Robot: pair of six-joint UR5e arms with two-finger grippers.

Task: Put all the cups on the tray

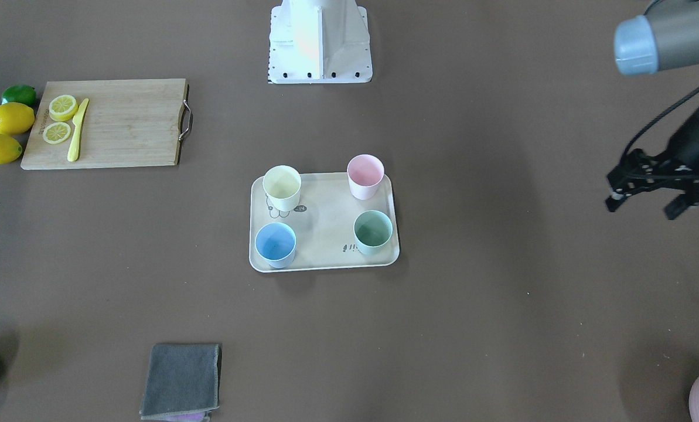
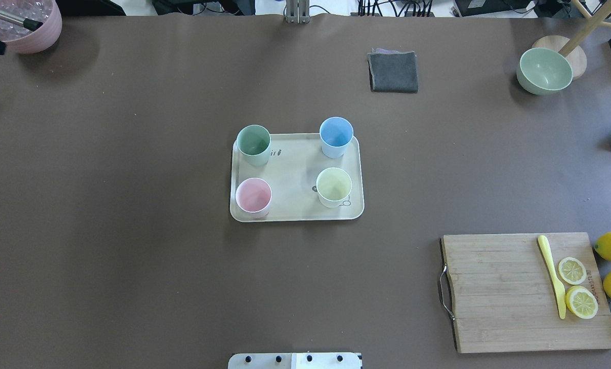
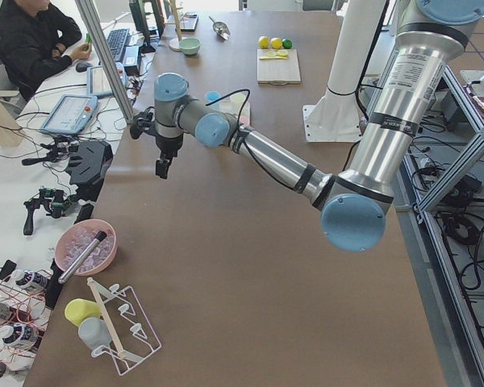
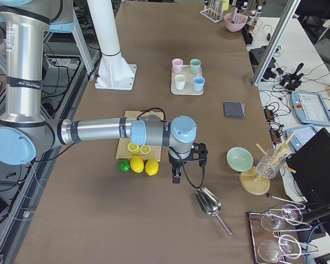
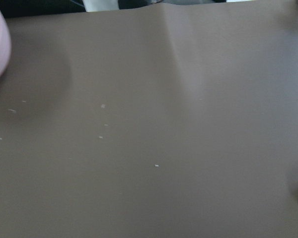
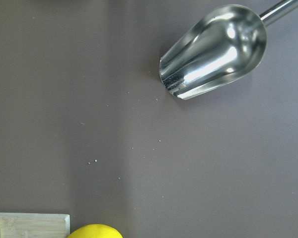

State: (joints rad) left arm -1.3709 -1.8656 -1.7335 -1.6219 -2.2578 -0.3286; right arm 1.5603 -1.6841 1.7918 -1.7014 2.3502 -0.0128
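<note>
The cream tray (image 1: 326, 225) lies at the table's middle. Four cups stand upright on it, one near each corner: pale yellow (image 1: 282, 186), pink (image 1: 365, 174), light blue (image 1: 275, 244) and mint green (image 1: 373, 231). They show the same way in the overhead view, on the tray (image 2: 295, 174). My left gripper (image 1: 642, 209) hangs open and empty above bare table, far off to the tray's side. My right gripper (image 4: 176, 175) shows only in the exterior right view, beside the lemons; it is open.
A wooden cutting board (image 1: 120, 123) holds lemon slices and a yellow knife, with whole lemons (image 1: 10, 118) and a lime beside it. A grey cloth (image 1: 182, 381), a pale green bowl (image 2: 545, 70), a mauve pot (image 2: 28, 25) and a metal scoop (image 6: 213, 49) lie around the table's edges.
</note>
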